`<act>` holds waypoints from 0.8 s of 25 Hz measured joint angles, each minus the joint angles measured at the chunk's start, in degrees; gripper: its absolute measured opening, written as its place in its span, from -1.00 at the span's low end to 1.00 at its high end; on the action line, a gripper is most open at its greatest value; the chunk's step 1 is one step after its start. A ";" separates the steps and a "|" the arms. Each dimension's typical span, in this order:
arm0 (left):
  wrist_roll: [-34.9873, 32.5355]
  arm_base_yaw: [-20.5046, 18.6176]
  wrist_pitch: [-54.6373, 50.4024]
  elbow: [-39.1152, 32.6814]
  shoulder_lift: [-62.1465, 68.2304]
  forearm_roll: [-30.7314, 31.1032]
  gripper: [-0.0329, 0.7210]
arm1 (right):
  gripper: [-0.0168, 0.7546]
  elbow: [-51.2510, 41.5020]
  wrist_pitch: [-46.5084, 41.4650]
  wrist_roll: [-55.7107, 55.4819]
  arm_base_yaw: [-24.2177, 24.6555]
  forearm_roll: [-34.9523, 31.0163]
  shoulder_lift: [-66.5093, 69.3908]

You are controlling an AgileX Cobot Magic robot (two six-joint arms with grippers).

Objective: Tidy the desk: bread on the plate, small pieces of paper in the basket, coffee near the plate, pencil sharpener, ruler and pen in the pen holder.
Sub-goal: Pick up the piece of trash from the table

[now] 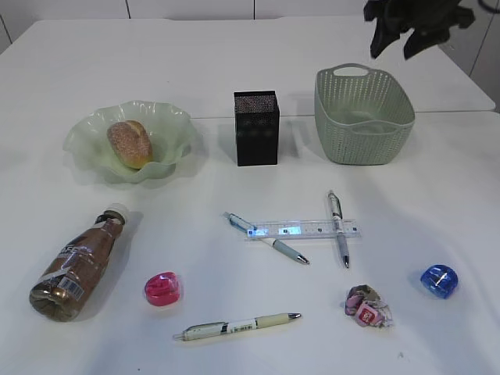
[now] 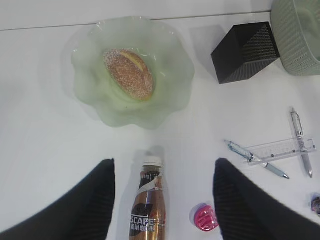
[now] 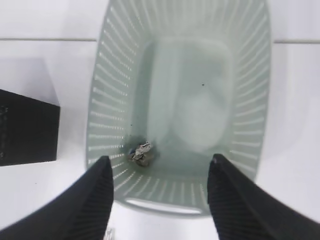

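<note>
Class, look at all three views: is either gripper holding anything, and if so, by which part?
Nothing is held. The left gripper is open above the coffee bottle; the right gripper is open over the basket, where a grey paper wad lies.

The right tool [image 3: 157,200] is hanging above the basket [image 3: 115,75], a paper wad [image 3: 142,152] lying inside; the pen holder [image 3: 25,127] is standing to its left.
</note>
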State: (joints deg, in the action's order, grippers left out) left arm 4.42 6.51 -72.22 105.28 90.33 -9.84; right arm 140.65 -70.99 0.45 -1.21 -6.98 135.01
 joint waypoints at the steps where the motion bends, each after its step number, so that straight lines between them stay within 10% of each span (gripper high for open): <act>1: 0.00 0.00 0.00 0.00 0.00 0.00 0.24 | 0.27 0.00 0.00 0.00 0.00 0.00 0.00; 20: 0.00 0.00 0.00 0.00 0.00 -0.13 0.24 | 0.24 -38.90 -0.83 1.64 -1.07 -2.80 -41.82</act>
State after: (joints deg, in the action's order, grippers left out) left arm 4.42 6.51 -72.22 105.28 90.33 -9.97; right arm 101.76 -71.83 2.09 -2.28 -9.78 93.20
